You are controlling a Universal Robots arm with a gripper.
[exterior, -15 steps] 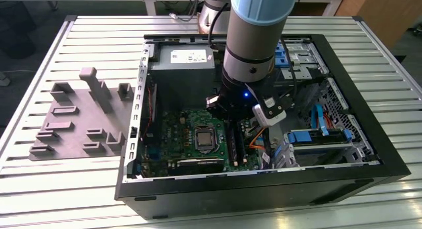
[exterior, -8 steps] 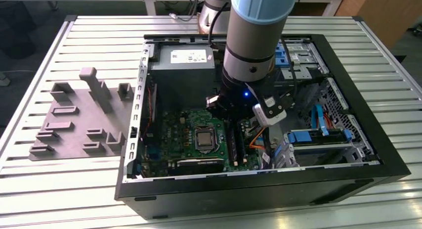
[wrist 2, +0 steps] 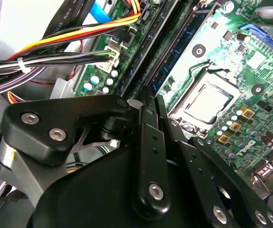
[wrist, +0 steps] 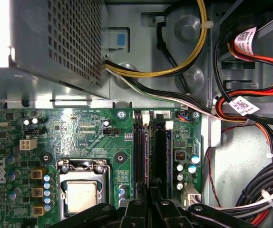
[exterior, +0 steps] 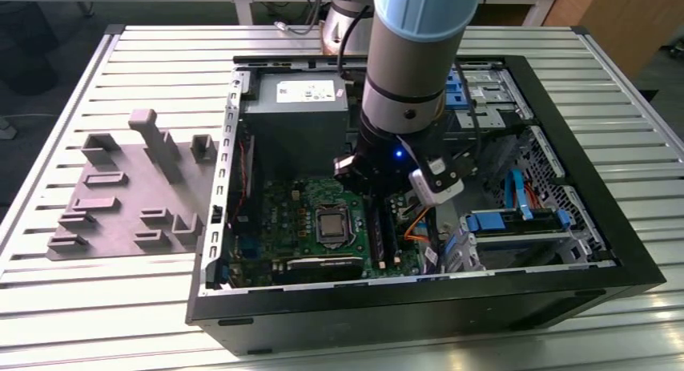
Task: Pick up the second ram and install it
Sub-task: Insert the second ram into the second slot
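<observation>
A robot arm (exterior: 412, 82) reaches down into an open computer case (exterior: 598, 251) on a slatted table (exterior: 64, 307), above the motherboard (exterior: 310, 219); a grey tray (exterior: 128, 187) lies beside the case.

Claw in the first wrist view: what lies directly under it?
The claw hangs over the black memory sockets on the green motherboard. A dark stick sits in one socket. Its near end is covered by the claw.

An open computer case (exterior: 598, 263) lay on the tabletop (exterior: 86, 307), with a moulded tray (exterior: 118, 199) beside it toward the exterior view's left. Inside the case, the motherboard (exterior: 288, 219) sat beneath the arm, the power supply (exterior: 294, 106) behind it, and memory sockets (wrist: 161, 156) just beside the processor socket (wrist: 82, 190).
</observation>
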